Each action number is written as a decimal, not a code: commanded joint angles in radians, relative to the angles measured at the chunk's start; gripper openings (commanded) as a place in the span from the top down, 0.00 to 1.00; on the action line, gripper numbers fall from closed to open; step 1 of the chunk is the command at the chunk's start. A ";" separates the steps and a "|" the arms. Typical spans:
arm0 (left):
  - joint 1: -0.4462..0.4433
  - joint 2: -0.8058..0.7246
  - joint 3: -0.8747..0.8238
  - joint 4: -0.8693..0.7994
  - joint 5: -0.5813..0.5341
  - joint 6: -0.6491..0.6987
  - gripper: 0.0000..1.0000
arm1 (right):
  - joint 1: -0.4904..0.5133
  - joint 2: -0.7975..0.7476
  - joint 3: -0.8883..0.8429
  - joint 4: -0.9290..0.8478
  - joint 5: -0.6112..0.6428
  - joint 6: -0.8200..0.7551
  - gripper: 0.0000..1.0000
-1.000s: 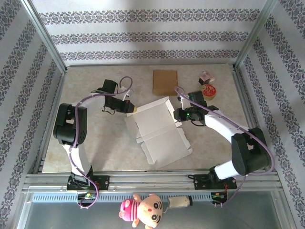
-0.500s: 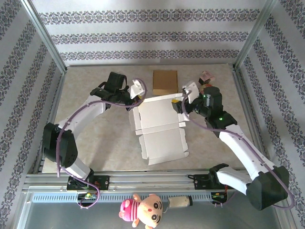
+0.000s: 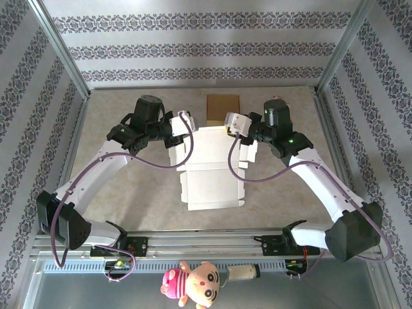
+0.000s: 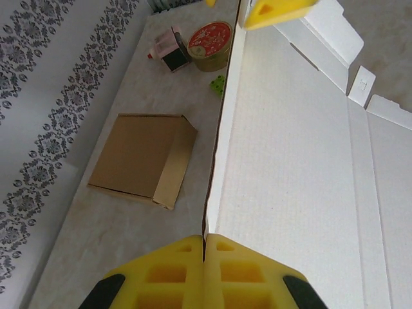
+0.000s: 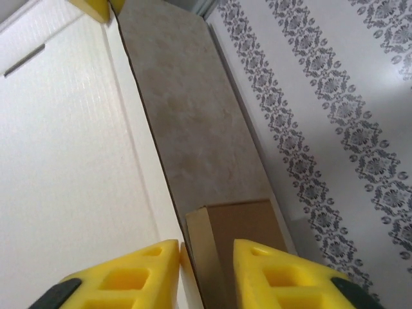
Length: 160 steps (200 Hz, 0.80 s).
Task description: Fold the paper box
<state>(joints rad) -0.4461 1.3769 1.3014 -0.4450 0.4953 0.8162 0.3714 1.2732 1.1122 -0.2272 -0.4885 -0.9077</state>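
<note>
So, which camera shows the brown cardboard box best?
The left wrist view: the brown cardboard box lies whole and close. The top view shows it small, behind the raised white paper box; the right wrist view cuts it off.

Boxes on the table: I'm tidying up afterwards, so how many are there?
2. A white paper box is held up over the middle of the table; a brown cardboard box sits just behind it, near the far wall. The white sheet could hide something smaller.
</note>
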 commanded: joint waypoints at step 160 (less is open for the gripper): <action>-0.023 -0.015 -0.007 0.071 0.024 0.041 1.00 | 0.076 0.187 0.245 -0.230 -0.061 -0.078 0.94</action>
<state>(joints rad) -0.4519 1.3762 1.2877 -0.4332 0.4889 0.8490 0.4301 1.4487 1.3113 -0.4416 -0.5434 -0.9821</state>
